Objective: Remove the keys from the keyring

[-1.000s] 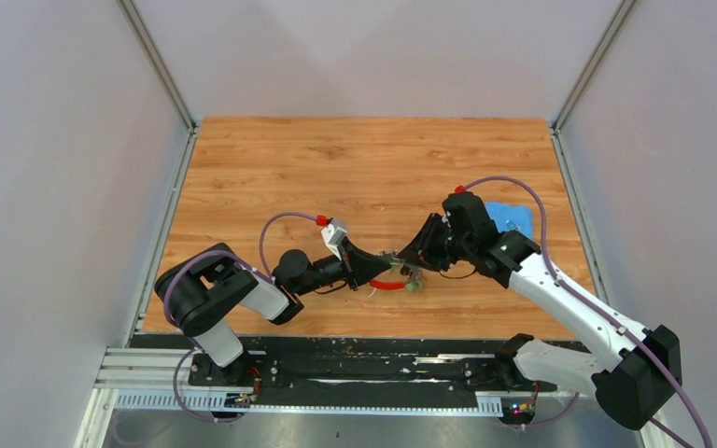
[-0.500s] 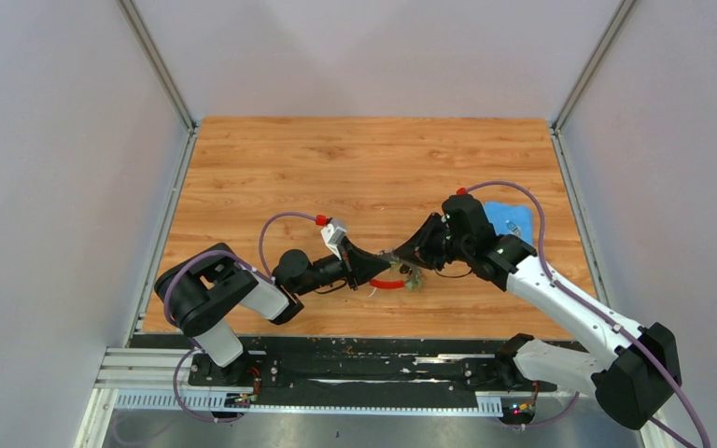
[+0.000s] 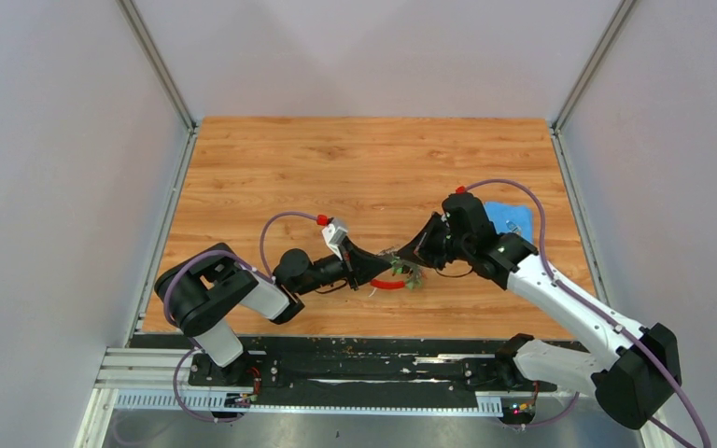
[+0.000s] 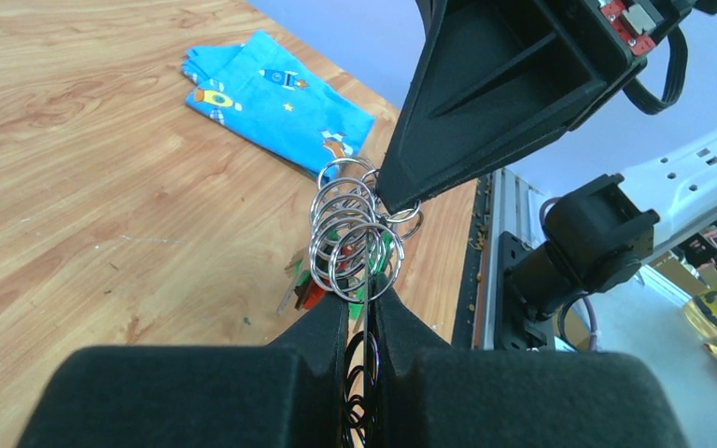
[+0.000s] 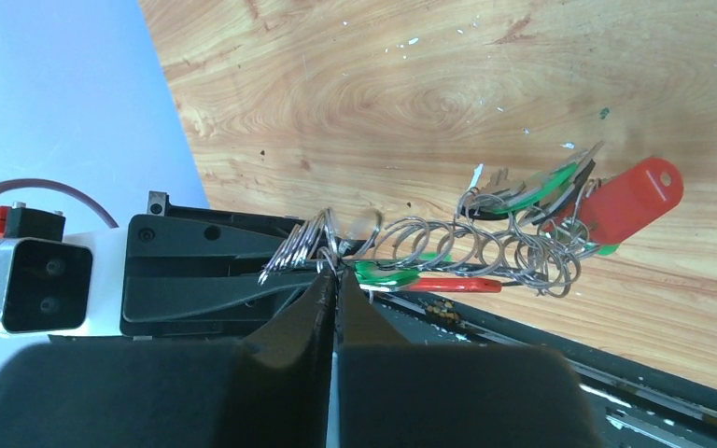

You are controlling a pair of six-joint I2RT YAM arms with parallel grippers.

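Your left gripper (image 4: pixel 359 301) is clenched on the keyring (image 4: pixel 350 238), a springy chain of thin, shiny wire loops. It holds the chain to the left of the blue cloth (image 4: pixel 280 103), slightly nearer the arm bases. The cloth is soft, folded and rocket-printed. Your right gripper (image 5: pixel 334 278), on the cloth's side of the chain, is pinched tight on an end loop. The keys (image 5: pixel 532 187), flat silver blades with glossy green plastic heads, dangle from the loops beside a rounded red tag (image 5: pixel 630 201). The table (image 3: pixel 336 168) is matte wood-grain laminate, boxed in by 3 plain pale walls (image 3: pixel 364 47).
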